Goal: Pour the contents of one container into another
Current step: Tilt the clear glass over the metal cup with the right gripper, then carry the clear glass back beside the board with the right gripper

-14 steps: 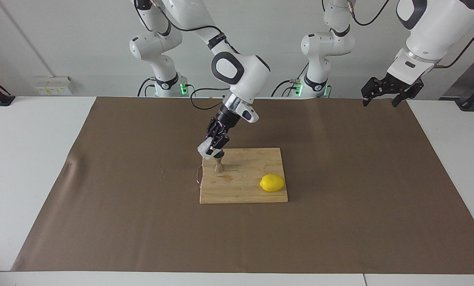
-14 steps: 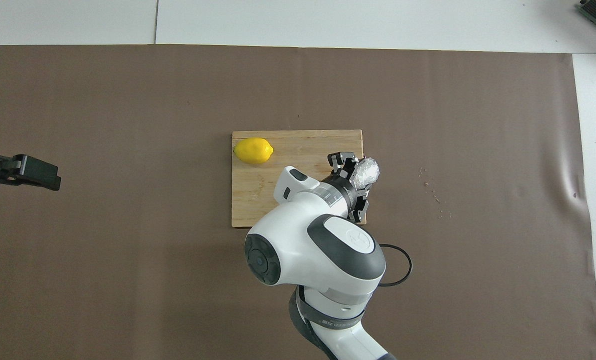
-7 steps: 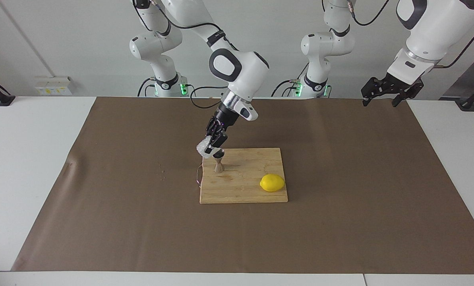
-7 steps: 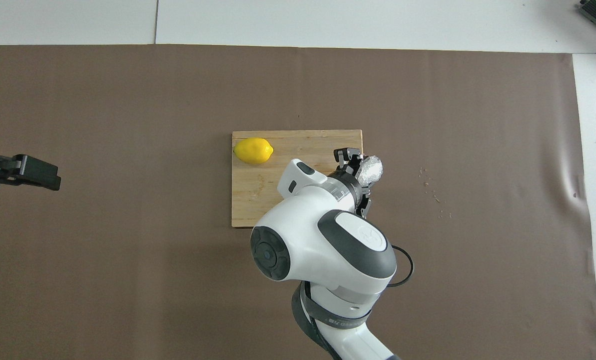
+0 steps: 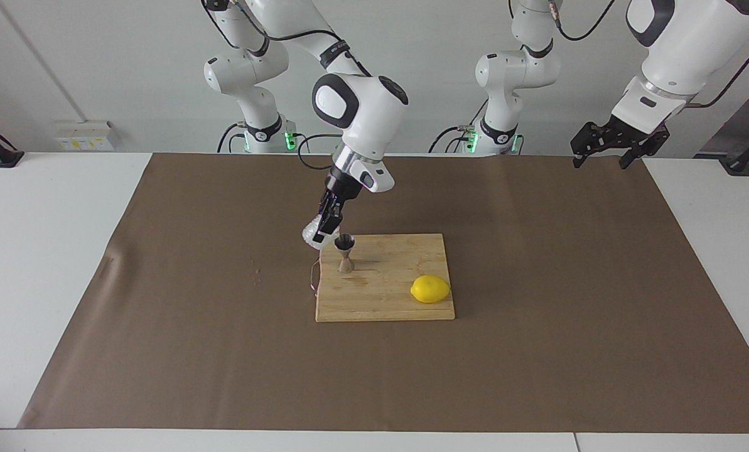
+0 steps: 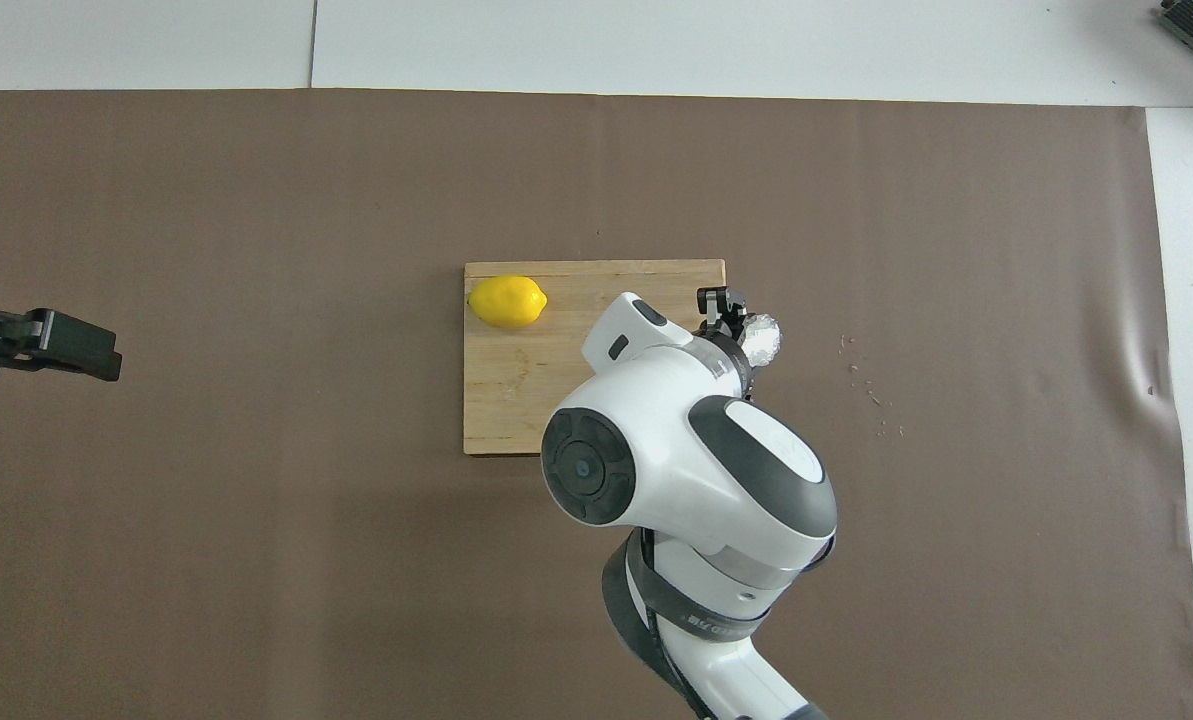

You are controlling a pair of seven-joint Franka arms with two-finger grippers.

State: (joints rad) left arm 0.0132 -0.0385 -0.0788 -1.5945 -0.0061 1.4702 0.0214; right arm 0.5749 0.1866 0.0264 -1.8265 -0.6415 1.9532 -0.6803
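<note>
Right gripper [image 5: 324, 230] is clamped on the clear faceted glass cup [image 5: 313, 236], holding it tilted in the air over the edge of the wooden cutting board [image 5: 399, 301] at the right arm's end, just beside the mouth of the steel jigger [image 5: 345, 253] and a little above it. Seen from overhead, the cup [image 6: 762, 338] shows as a whitish, glinting lump past the board's edge, with the gripper [image 6: 731, 318] mostly hidden under the arm's white wrist (the jigger itself is covered there, so only the facing view shows it). Whether the cup's lip touches the jigger's rim cannot be told; they look very close. The jigger stands upright on the board, near the corner that lies nearer to the robots and toward the right arm's end. A yellow lemon [image 5: 430, 289] rests on the same board, farther from the robots than the jigger and toward the left arm's end, well apart from it. The board sits in the middle of a brown paper sheet [image 5: 537, 351] spread over the white tabletop [image 5: 48, 263]. A few small specks lie on the paper toward the right arm's end. Left gripper [image 5: 605, 152] waits with its fingers spread wide, empty, raised over the paper's side edge at its own end of the tabletop
</note>
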